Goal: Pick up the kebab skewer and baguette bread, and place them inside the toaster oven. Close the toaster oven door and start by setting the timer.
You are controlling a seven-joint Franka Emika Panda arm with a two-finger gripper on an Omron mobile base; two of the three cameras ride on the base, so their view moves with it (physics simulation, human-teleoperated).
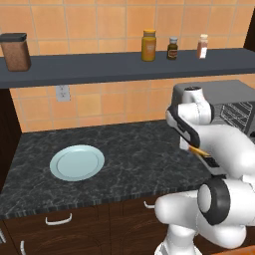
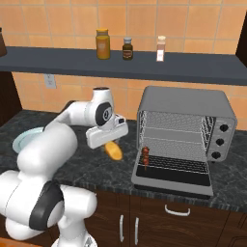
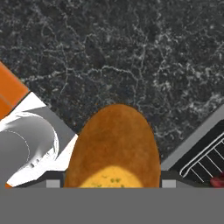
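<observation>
So our pincer (image 2: 112,143) is clamped around the baguette (image 2: 114,150), carrying it above the counter (image 2: 87,166) just left of the oven (image 2: 185,103). Oven door (image 2: 173,180) is flopped open near the counter's front edge, skewer (image 2: 145,157) already lying on the rack. Plate (image 1: 77,162) sits toward the counter's left end.

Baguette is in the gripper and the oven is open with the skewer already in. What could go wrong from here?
1. The baguette bread hangs well below the gripper, so it may clip the open toaster oven door.
2. The kebab skewer sits at the rack's front left edge; the loaf could knock it out.
</observation>
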